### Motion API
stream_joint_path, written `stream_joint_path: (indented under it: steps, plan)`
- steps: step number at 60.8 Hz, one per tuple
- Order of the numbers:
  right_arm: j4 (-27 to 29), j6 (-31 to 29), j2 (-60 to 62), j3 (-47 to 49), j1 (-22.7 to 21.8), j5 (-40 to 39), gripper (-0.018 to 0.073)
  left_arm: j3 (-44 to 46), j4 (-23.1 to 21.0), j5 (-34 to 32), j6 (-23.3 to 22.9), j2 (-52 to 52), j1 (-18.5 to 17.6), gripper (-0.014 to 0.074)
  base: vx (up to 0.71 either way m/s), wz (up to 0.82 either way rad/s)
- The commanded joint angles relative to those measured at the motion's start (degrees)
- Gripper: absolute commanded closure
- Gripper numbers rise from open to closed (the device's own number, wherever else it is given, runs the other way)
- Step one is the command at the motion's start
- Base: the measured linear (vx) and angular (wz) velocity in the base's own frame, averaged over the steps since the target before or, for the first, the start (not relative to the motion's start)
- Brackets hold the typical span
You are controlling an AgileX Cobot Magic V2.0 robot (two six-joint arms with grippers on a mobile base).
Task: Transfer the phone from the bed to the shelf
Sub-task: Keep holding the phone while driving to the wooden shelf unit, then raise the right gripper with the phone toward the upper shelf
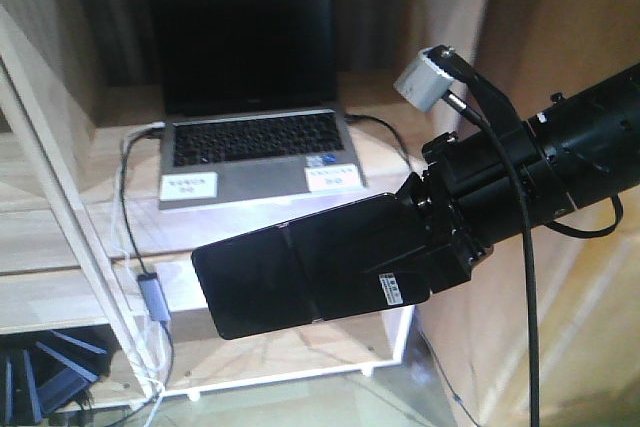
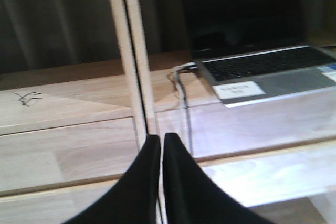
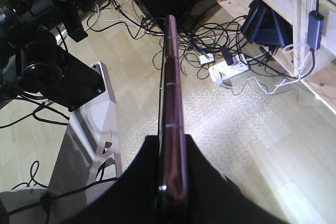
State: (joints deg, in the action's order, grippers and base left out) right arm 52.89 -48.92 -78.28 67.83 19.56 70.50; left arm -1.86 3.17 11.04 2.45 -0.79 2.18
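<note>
Open silver laptop [image 1: 255, 117], tangled cables [image 3: 199, 38], white power strip [image 3: 228, 70].

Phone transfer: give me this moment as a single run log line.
phase: carry to shelf | right gripper: shut on phone | phone: airborne in front of shelf, not set down | left gripper: shut, empty | laptop: on shelf

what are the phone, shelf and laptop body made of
The phone shows a glossy black face, likely glass or plastic, since it reflects light; its edge looks like rose-gold metal. The shelf is pale wood with visible grain and plank joints. The laptop has a matte silver body, probably aluminium or painted plastic.
</note>
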Motion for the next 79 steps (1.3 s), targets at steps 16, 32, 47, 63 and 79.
stream_joint_path:
  steps: [16,32,47,63,79]
  plan:
    - [4.6,-0.3,2.01,1.38,-0.12,3.32,0.056,1.46,-0.26,-4.03,-0.22,-0.55,-0.02,0.0596,0.26,0.28]
    - [4.6,-0.3,2.01,1.38,-0.12,3.32,0.056,1.46,-0.26,-4.03,-0.22,-0.55,-0.02,0.0596,0.21,0.17]
    - [4.6,-0.3,2.01,1.38,-0.12,3.32,0.056,1.46,-0.26,-4.03,-0.22,-0.55,-0.02,0.0596,0.18,0.03]
    - [4.6,-0.3,2.01,1.38,-0.12,3.32,0.056,1.46,-0.26,-4.03,-0.22,-0.55,-0.02,0.0596,0.15,-0.06]
    - [4.6,-0.3,2.01,1.38,-0.12,3.32,0.056,1.46,-0.26,-4.03,-0.22,-0.55,-0.02,0.0596,0.11,-0.02]
